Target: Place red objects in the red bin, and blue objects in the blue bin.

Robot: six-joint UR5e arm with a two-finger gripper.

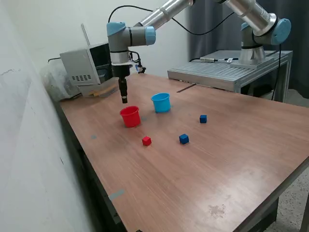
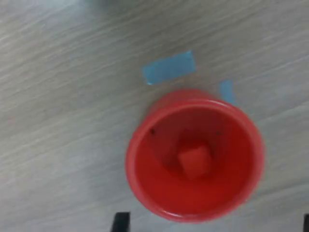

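We are hovering our tool (image 1: 124,100), apparently empty and parted, above the red plastic cup (image 1: 130,116); the small solid red cube (image 1: 146,140) near the counter's (image 1: 231,159) middle looks light and rigid, best pinched across flat faces.

This looks like a robotics lab. A grey and blue-jointed industrial arm (image 1: 131,36) reaches over a long wood-grain surface (image 1: 231,164), its base bolted to a slotted aluminium plate (image 1: 227,70) on a metal frame. A grey electronics box (image 1: 84,65) with vent slots sits at the far corner by a plain white wall (image 1: 29,121), cables trailing from it, and dark curtains (image 1: 212,24) hang behind. Bits of blue tape (image 2: 169,67) mark spots on the surface, and small coloured test props lie about it.
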